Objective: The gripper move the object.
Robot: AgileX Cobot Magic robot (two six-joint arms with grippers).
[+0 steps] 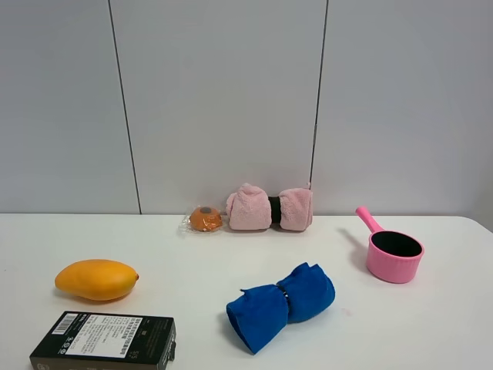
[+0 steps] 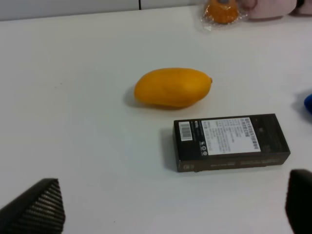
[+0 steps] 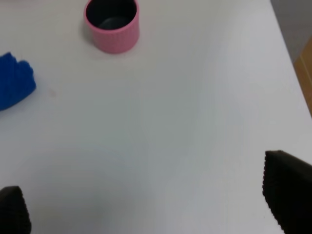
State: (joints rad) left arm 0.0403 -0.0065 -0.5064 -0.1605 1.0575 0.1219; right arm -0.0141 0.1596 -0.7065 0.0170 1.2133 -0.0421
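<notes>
The dark carton (image 1: 104, 340) with a white label and barcode lies flat at the front left of the white table, just in front of the yellow mango (image 1: 96, 279). Neither arm shows in the exterior high view. In the left wrist view the carton (image 2: 231, 142) lies beside the mango (image 2: 173, 87), some way ahead of my left gripper (image 2: 168, 204), which is open and empty, its fingertips (image 2: 36, 207) set wide apart. My right gripper (image 3: 148, 202) is open and empty over bare table.
A blue rolled towel (image 1: 281, 305) lies front centre. A pink pot (image 1: 393, 255) with a handle stands at the right. A pink rolled towel (image 1: 269, 207) and a wrapped orange bun (image 1: 204, 220) sit at the back by the wall. The table's right edge (image 3: 287, 63) is close to the right gripper.
</notes>
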